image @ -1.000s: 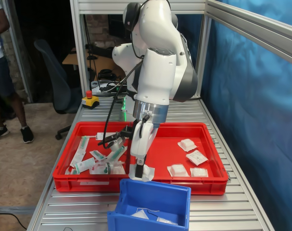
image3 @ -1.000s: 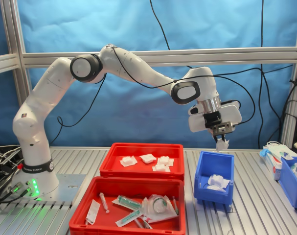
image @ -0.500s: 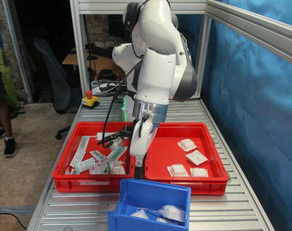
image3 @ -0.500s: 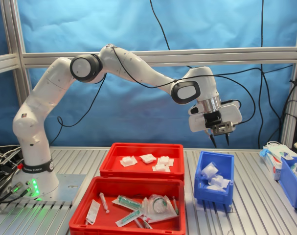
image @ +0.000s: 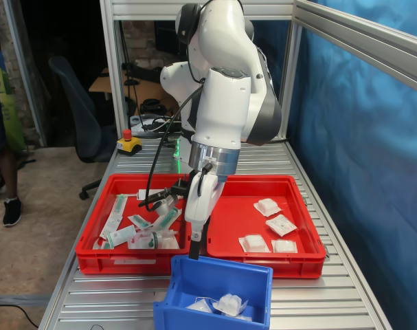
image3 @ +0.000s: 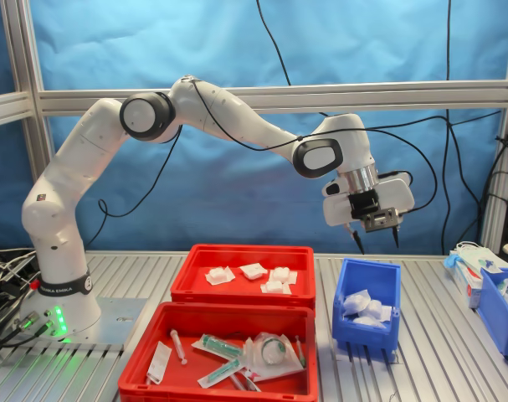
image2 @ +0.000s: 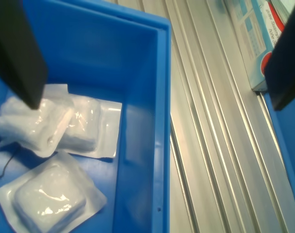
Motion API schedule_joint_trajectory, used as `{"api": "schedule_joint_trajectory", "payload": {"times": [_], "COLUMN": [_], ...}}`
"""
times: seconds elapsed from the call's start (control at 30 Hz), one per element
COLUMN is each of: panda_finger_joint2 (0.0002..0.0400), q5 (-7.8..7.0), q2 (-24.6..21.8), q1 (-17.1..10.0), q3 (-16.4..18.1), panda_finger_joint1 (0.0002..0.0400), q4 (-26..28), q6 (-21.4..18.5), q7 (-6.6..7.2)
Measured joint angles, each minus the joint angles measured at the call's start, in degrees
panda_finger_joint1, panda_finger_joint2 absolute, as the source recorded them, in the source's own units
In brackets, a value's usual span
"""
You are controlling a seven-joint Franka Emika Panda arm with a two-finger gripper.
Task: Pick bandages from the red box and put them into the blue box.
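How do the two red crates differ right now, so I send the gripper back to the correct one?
The red box farther from the second exterior view's camera holds only four small square white bandages; the nearer red crate holds syringes and long flat packets. In the first exterior view, the bandage box sits on the first exterior view's right, the other crate on its left. Both are wide, shallow, rimmed and side by side.

White bandages (image2: 50,201) (clear-wrapped) lie in the blue box (image2: 142,121); the red box (image3: 242,287) holds more.
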Motion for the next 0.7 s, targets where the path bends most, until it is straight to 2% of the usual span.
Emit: {"api": "schedule_joint_trajectory", "payload": {"times": [0.1,0.13,0.7], "panda_finger_joint2": [0.0373,0.0395,0.04], "q5": [0.0,0.0,0.0], "q2": [0.0,0.0,-1.23], "q1": [0.0,0.0,0.15], "q3": [0.0,0.0,0.4], "panda_finger_joint1": [0.0373,0.0395,0.04], "q4": [0.0,0.0,0.0], "q6": [0.0,0.0,0.18], "q7": [0.0,0.0,0.0]}}
